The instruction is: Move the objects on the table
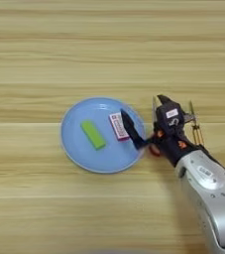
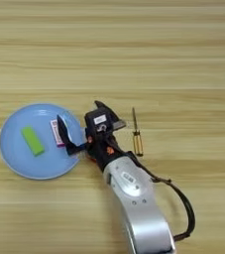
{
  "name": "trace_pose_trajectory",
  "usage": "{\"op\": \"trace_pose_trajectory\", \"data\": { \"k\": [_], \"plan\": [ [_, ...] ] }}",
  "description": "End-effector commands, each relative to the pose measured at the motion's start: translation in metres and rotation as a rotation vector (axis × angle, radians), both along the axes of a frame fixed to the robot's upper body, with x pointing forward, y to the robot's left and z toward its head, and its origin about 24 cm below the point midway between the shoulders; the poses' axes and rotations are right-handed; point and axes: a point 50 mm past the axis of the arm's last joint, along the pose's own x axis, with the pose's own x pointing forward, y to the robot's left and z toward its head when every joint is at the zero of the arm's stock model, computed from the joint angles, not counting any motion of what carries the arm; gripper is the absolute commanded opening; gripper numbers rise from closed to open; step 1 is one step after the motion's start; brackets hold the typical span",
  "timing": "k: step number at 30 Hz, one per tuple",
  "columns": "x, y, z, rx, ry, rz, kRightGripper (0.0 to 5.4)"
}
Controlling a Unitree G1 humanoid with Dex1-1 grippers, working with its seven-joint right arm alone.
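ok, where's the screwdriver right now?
The screwdriver lies on the bare table, just right of the pincer, well off the blue plate.

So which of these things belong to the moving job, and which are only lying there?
Job: lime-green block and white-and-red box, both on the blue plate; amber-handled screwdriver; scissors, only a red bit and some grey blade showing beside the open right gripper.
Other: blue plate, wooden table.
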Motion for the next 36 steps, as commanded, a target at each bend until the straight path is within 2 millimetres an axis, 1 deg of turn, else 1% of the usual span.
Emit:
{"op": "trace_pose_trajectory", "data": {
  "k": [1, 9, 15, 27, 36],
  "plan": [
    [0.007, 0.024, 0.020, 0.014, -0.096, 0.084, 5.37],
    [0.008, 0.048, 0.020, 0.022, -0.069, 0.180, 5.37],
    [0.009, 0.062, 0.012, 0.014, -0.028, 0.238, 5.37],
    [0.015, 0.071, -0.002, 0.003, 0.038, 0.265, 5.37],
    [0.020, 0.076, -0.007, 0.023, 0.067, 0.285, 5.37]
  ]
}}
